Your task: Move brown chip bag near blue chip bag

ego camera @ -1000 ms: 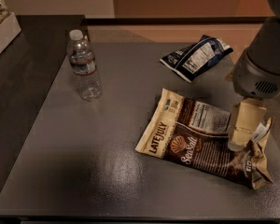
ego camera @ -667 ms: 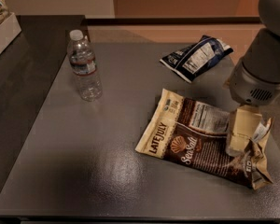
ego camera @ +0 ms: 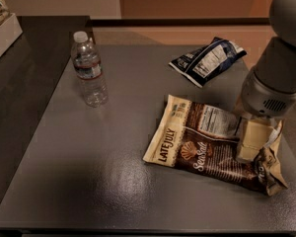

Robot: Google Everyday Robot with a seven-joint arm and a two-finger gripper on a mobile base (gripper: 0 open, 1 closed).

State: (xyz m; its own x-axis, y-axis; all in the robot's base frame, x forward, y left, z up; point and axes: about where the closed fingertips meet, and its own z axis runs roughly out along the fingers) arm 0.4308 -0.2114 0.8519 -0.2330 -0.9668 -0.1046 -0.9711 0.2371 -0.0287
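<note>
— Looking at the end effector (ego camera: 256, 139), what is it doing?

— It is down at the right end of the brown chip bag (ego camera: 202, 147), closing on the crumpled edge there.

— Where is the bag?

— Lying on the worktop (ego camera: 113, 172), in front of the blue chip bag (ego camera: 207, 59). A bare gap sits between them, so they do not touch.

— Is the job done?

— Not yet, I think. The grab is still under way. The brown bag has to go up close to the blue one, then be let go.
</note>
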